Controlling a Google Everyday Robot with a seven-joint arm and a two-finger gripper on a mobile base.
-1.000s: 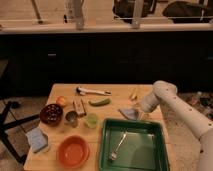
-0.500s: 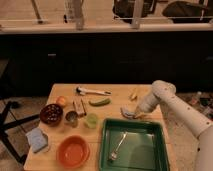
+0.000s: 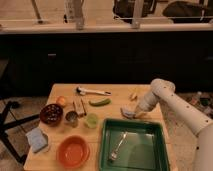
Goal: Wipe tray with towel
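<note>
Tray (image 3: 104, 146) holding stray fork (image 3: 119, 146) — likely to snag or get dragged once wiping starts. Towel (image 3: 126, 112) bunched just beyond tray's far rim, under gripper (image 3: 134, 111) — clamped shut on it, apparently; thin pinch, could slip free on lifting.

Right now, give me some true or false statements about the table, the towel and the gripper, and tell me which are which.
1. The gripper is shut on the towel. True.
2. The towel lies inside the tray. False: it is on the table just beyond the tray's far rim.
3. A fork lies in the tray. True.
4. The orange bowl sits to the right of the tray. False: in the camera view it is on the tray's left.
5. The gripper hovers over the blue sponge. False: the sponge is at the table's opposite end.
</note>
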